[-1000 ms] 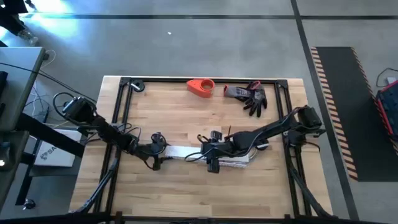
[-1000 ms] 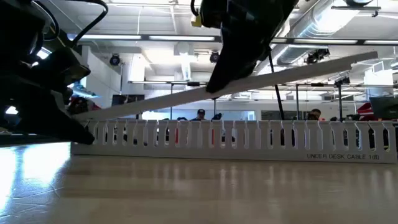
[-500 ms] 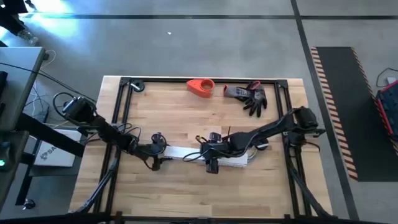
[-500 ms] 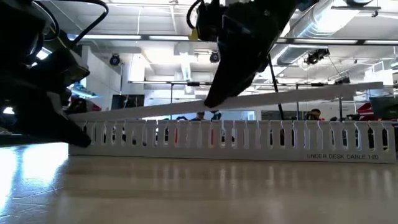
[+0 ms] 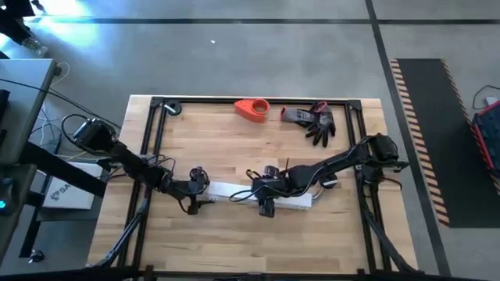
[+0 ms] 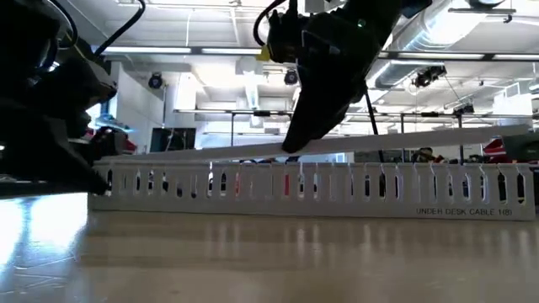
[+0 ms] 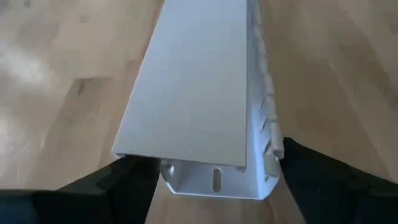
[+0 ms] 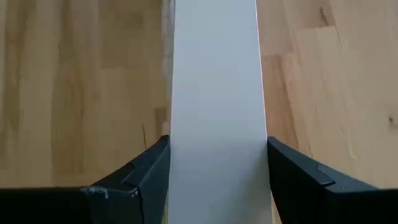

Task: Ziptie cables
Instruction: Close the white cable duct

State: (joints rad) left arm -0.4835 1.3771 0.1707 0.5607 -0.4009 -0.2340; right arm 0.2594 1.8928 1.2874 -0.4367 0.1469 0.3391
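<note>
White flat strip (image 8: 214,112) clamped by right gripper (image 8: 214,186) over channel (image 6: 320,181).

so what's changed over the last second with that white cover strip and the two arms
The right gripper, shut on the flat white strip, has lowered its raised far end: the strip was steeply tilted and now lies almost level, just above the white slotted channel. The left gripper stays clamped at the channel's end. The channel, the red object and the gloves have not moved.

"UNDER DESK CABLE" on channel (image 6: 337,185)
</note>
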